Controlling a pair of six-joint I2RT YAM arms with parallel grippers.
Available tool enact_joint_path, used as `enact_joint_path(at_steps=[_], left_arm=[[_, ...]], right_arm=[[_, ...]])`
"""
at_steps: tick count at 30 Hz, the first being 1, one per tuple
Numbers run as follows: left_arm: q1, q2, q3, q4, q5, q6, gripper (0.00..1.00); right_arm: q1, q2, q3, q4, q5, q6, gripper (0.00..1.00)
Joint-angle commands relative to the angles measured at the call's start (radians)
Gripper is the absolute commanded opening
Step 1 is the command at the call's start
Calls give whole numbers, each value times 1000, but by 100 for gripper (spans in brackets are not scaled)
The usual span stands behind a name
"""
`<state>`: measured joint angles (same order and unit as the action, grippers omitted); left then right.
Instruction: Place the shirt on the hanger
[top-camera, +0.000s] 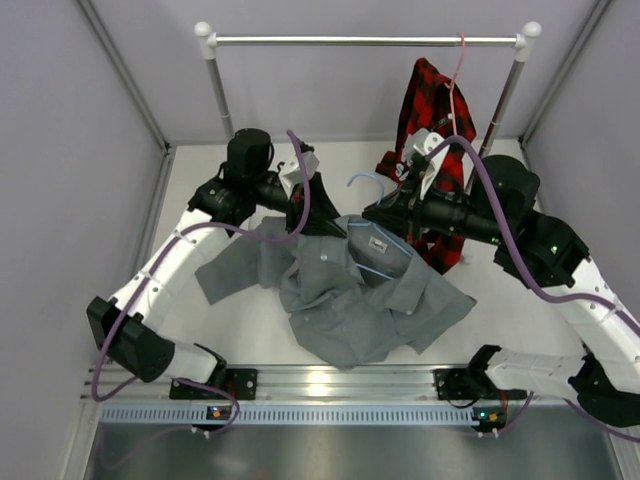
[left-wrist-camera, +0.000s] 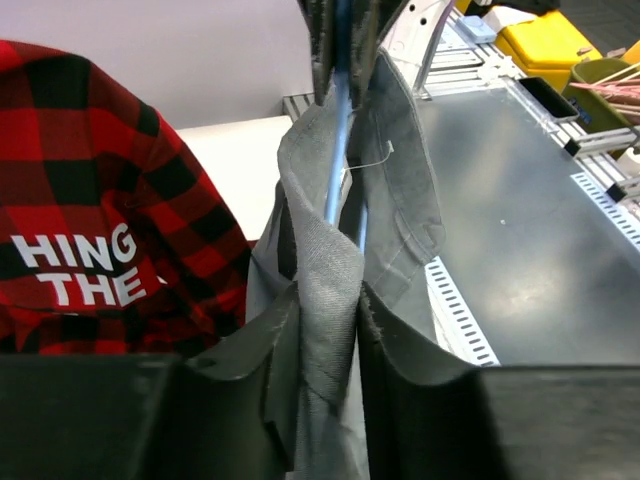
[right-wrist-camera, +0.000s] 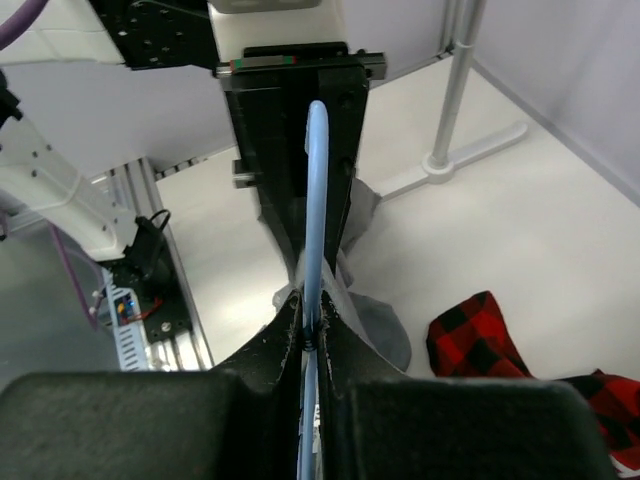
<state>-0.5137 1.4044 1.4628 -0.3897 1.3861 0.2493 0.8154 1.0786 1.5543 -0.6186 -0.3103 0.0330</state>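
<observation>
Left side panel, then bare white table (top-camera: 232, 335) between it and the left arm: open strip, front to back

Left gripper (top-camera: 312, 200) mid-table, behind the heap. Jaws pinched tight on a fold of the grey shirt (top-camera: 345, 310) near the collar, the cloth squeezed between both fingers (left-wrist-camera: 240, 370)

Shirt lies crumpled at table centre. One sleeve is spread left; the lower edge is near the front metal rail (top-camera: 330, 385)

Light-blue hanger (right-wrist-camera: 316, 180) runs inside the collar, hook poking out behind the shirt, between the two grippers

Right gripper (right-wrist-camera: 312, 338) faces the left one, close, jaws clamped on the hanger wire

Red-and-black plaid shirt (top-camera: 428, 100) hangs from the clothes rail (top-camera: 365, 40) on a pink hanger (top-camera: 457, 60), just behind the right wrist; tight there. Bare table lies right of it, up to the right panel
</observation>
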Motion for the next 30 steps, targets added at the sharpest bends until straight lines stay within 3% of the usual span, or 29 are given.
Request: enact_joint_path(at_steps=[1,2,6,9,11,12,15,19,25,30], left_arm=[[-3,5,-4,22,45,25,9],[-3,2,-5,22,39,34,0],[0,-19,-10,23,36,68,0],[6,-19,5,22,51,51,0],[10,-19,13,25,70,32,0],[12,-24,13,23,76,28,0],[15,-42,-4,25,73,27,0],[14,-42,-7,23,113,15,0],[14,-68,-35,23,178,33,0],[14,-74,-44,23,177,24,0]], right_arm=[[-7,1,62,48,-30,-10,0],[-7,3,61,48,-32,-10,0],[-9,-25,29,48,-21,-13,1],[-9,-84,-22,34,10,-24,48],[-12,-152,-48,-47,90,-67,74],[-12,-182,-59,-81,118,-73,78],[-10,-313,-111,-216,168,-71,79],[-12,-434,-198,-312,64,-88,81],[-10,-396,-229,-349,7,-111,79],[-9,-333,-253,-264,-140,-119,69]])
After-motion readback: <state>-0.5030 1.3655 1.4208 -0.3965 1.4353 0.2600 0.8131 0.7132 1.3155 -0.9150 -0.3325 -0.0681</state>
